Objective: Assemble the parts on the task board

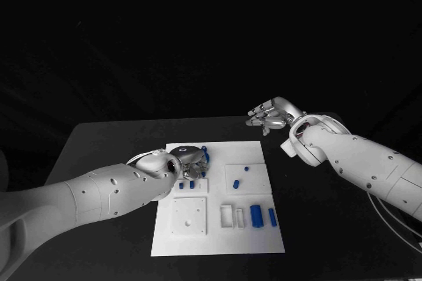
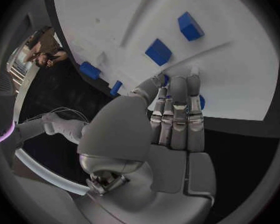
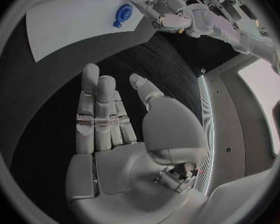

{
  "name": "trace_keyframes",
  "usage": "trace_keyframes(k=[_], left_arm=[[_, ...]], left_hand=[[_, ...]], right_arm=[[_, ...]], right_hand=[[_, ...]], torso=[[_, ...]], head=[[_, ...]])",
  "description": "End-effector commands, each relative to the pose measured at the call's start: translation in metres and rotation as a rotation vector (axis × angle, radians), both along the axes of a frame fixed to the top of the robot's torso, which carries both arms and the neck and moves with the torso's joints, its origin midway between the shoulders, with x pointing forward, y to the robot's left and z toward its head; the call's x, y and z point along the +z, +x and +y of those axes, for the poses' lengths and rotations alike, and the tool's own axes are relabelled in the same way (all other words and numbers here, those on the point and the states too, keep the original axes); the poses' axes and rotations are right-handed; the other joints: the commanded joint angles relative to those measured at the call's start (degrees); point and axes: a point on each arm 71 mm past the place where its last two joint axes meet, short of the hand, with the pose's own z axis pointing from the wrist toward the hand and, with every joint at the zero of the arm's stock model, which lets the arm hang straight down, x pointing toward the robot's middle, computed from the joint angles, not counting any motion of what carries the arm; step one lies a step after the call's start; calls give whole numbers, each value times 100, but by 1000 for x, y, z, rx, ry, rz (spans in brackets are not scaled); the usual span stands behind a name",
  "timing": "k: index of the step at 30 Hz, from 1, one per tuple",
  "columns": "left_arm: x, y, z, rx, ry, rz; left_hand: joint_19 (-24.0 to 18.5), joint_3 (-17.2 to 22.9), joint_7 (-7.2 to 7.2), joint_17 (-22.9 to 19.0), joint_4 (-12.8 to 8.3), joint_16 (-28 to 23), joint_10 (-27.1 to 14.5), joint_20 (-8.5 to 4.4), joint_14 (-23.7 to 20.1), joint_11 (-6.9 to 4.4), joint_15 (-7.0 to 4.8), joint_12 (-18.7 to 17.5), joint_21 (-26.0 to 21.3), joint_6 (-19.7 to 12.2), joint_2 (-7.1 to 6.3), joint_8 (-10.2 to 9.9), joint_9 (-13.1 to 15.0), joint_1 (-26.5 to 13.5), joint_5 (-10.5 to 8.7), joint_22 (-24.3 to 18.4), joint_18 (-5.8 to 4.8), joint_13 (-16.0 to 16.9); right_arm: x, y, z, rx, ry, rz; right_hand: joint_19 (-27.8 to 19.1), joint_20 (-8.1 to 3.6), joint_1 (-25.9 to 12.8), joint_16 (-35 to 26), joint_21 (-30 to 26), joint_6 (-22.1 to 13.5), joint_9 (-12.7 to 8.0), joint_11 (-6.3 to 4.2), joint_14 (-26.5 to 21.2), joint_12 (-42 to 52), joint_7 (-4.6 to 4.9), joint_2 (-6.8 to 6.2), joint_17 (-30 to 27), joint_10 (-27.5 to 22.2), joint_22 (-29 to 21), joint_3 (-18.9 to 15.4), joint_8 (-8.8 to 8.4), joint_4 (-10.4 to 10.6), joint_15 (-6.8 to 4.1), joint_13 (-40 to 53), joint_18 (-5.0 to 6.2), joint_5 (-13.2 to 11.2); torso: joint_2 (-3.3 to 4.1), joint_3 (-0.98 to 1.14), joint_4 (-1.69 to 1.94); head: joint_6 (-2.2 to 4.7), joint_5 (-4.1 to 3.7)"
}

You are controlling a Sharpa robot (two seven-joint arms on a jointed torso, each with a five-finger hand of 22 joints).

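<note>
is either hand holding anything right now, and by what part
The right hand is open over the black table, holding nothing. The left hand has its fingertips at the task board by a blue part; a hold cannot be told.

The left arm (image 1: 97,192) reaches in over the far left part of the task board (image 1: 250,244), its left hand (image 1: 189,164) low over the board's far left corner, fingers (image 2: 177,109) stretched out side by side with their tips at the board's surface. The right arm (image 1: 369,165) lies off the board's right side, and the right hand (image 1: 271,115) hovers beyond the board's far right corner, holding nothing, fingers (image 3: 96,109) straight, thumb apart.
</note>
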Motion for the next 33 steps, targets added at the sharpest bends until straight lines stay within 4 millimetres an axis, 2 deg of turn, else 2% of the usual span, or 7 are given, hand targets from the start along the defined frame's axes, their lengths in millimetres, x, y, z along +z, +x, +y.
trace_keyframes(k=[1, 20, 25, 28, 33], left_arm=[[-3, -1, -2, -10, 3, 18], [-11, -2, -4, -9, 24, 49], [-12, -3, -5, -14, 18, 52], [-12, -3, -6, -14, 19, 58], [-13, -4, -6, -20, 25, 70]], left_hand=[[3, 37, -5, 3, -1, 13, 36, 13, 22, 2, -1, -24, 24, 43, 40, -17, -3, -15, 19, 121, 117, -6], [-58, 109, -26, 25, 33, 83, 233, 4, 55, -43, -16, -25, 186, 189, 117, -18, -4, -19, 30, 120, 122, -6], [-55, 118, -5, 26, 6, 97, 216, 3, 64, -34, -13, -25, 215, 40, 73, -22, -7, -16, 28, 117, 126, -7], [-65, 127, -40, 21, -6, 91, 150, 8, 46, -21, -6, -25, 223, -40, 44, -23, -7, -25, 26, 115, 127, -7], [-75, 145, -38, 17, -22, 91, 137, 8, 45, -25, -15, -25, 233, -21, 44, -18, -4, -16, 34, 119, 132, -7]], right_arm=[[0, -1, 2, 14, 4, 0], [0, -1, 3, 18, 4, 2], [0, -1, 3, 18, 4, 3], [0, -1, 3, 20, 4, 4], [0, -1, 3, 21, 3, 5]], right_hand=[[183, 18, -10, 40, 21, 21, -3, -3, -54, -25, 6, -14, -5, -34, -5, 36, 15, -6, 3, -7, 110, 30], [182, 16, -17, 49, 31, 35, -3, -3, -59, -26, 4, -12, -23, -35, -27, 57, 15, -9, 2, -7, 107, 31], [178, 15, -19, 52, 35, 39, -4, -4, -63, -26, 2, -15, -29, -32, -35, 69, 14, -13, 2, -7, 106, 32], [176, 16, -17, 52, 35, 32, -4, 1, -66, -30, 6, -17, -34, -52, -42, 70, 14, -16, 5, -8, 105, 31], [174, 20, -14, 51, 35, 33, -3, 5, -70, -26, 7, -19, -38, -66, -47, 65, 14, -16, 8, -7, 107, 30]], torso=[[-3, 2, 2], [0, 0, -1], [-1, 4, 2], [-4, 2, 0], [-4, 7, 3]], head=[[3, -8], [-20, -18], [-29, -26], [-32, -20], [-35, -23]])
